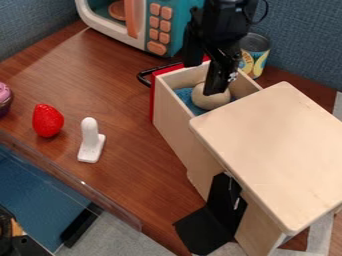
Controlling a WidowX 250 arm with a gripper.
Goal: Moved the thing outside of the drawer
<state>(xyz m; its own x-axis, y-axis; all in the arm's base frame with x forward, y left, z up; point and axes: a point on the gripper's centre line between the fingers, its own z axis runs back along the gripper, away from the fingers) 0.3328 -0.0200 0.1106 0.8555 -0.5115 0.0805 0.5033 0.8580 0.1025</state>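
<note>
gripper above open drawer, beige ball right under one fingertip

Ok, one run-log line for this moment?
drawer: open | ball: inside | tool: over drawer, fingers apart | move out: not done | strawberry: on table

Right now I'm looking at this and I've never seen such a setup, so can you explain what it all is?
A fixed camera looks down at a slant on a wooden table. The black machine at the top is a robot arm, ending in a two-finger gripper. It is over an open drawer with a pale round object inside. The fingers stand apart, and one overlaps that object in view; I can't tell whether they touch, but it doesn't look gripped. To the left lie a red strawberry shape and a white piece; behind are a toy microwave and a can.
</note>
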